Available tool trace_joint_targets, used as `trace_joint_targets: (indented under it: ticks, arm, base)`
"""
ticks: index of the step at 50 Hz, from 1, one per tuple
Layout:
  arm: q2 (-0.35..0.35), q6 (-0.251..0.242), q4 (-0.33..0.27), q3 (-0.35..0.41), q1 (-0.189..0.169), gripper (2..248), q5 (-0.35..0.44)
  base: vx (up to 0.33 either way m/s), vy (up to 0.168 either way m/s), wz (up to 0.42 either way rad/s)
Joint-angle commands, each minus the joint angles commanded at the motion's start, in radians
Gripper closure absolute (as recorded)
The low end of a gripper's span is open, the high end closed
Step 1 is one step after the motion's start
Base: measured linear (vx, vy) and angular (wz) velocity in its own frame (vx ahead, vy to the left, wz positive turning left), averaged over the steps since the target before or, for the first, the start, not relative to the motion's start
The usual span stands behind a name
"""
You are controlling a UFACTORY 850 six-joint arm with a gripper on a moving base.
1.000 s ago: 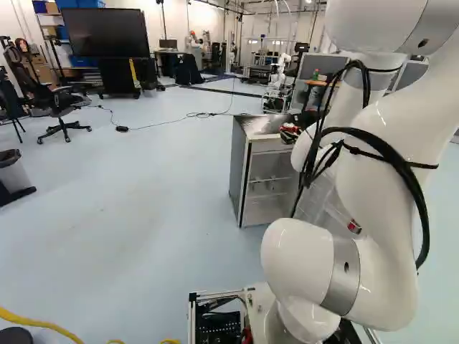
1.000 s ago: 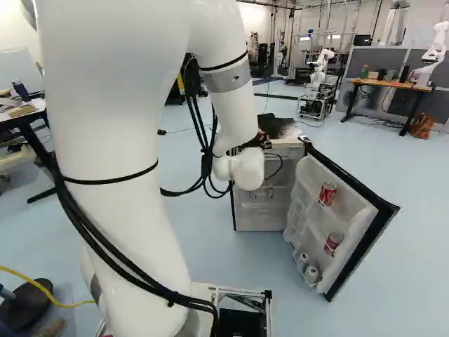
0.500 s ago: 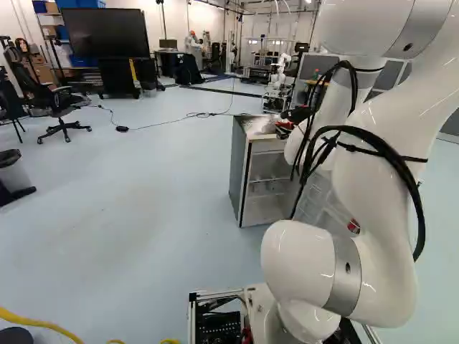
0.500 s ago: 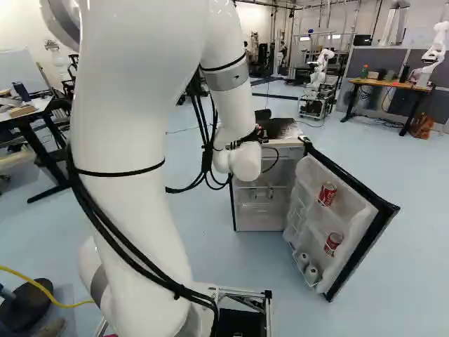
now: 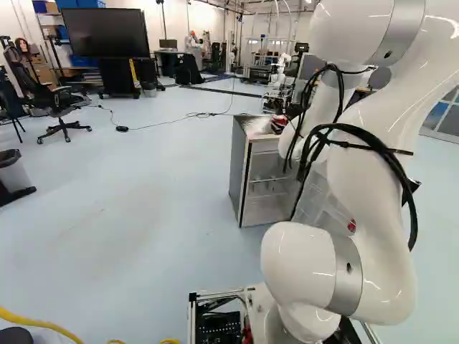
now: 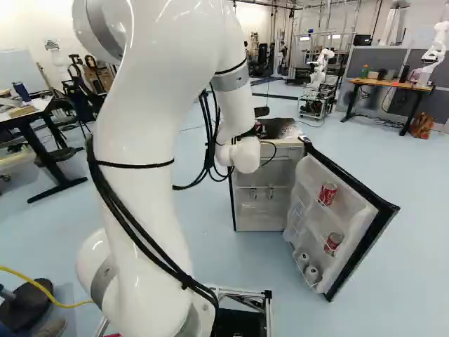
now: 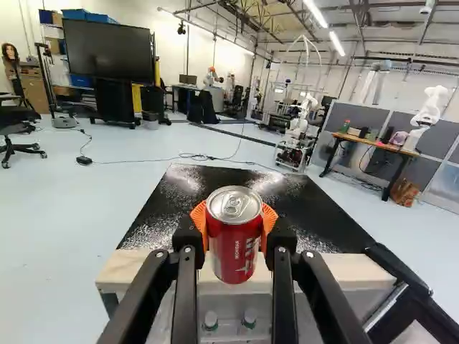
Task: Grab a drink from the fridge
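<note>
One white arm (image 6: 147,140) rises in the near part of the scene, bent forward so that its wrist lies above the near side of the fridge. A wood-topped desk (image 6: 393,83) stands far right, with another robot (image 6: 437,45) at its right end. The fridge (image 5: 242,172), ahead of the arm, has a black top (image 7: 165,208) dusted with whitish specks and edged in a pale strip (image 7: 179,264) along the near side. Its door (image 6: 386,214) stands wide open to the right, the shelved inner face exposed. The black gripper (image 5: 278,123) points away over the near edge of the fridge, its two fingers closed on a red drink can (image 7: 234,240) from left and right, the orange pads (image 7: 198,219) pressed to the can's sides. The can is upright, lid uppermost, at the near edge of the top; whether its base touches anything cannot be told. Two further red cans, an upper can (image 6: 327,194) and a lower can (image 6: 333,243), stand on separate door shelves. Smallest are two white-topped containers (image 6: 312,274) side by side on the lowest door shelf, near the lower can.
</note>
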Motion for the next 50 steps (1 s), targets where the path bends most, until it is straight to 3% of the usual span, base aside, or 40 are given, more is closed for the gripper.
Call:
trace_joint_targets:
  ticks: [27,50]
  arm:
    - [-0.124,0.000,0.040,-0.138,0.051,156,-0.033]
    - [-0.136,0.017,0.042,-0.150,0.055,156,-0.035]
  base:
    - [0.000,0.000,0.000]
    - [0.000,0.000,0.000]
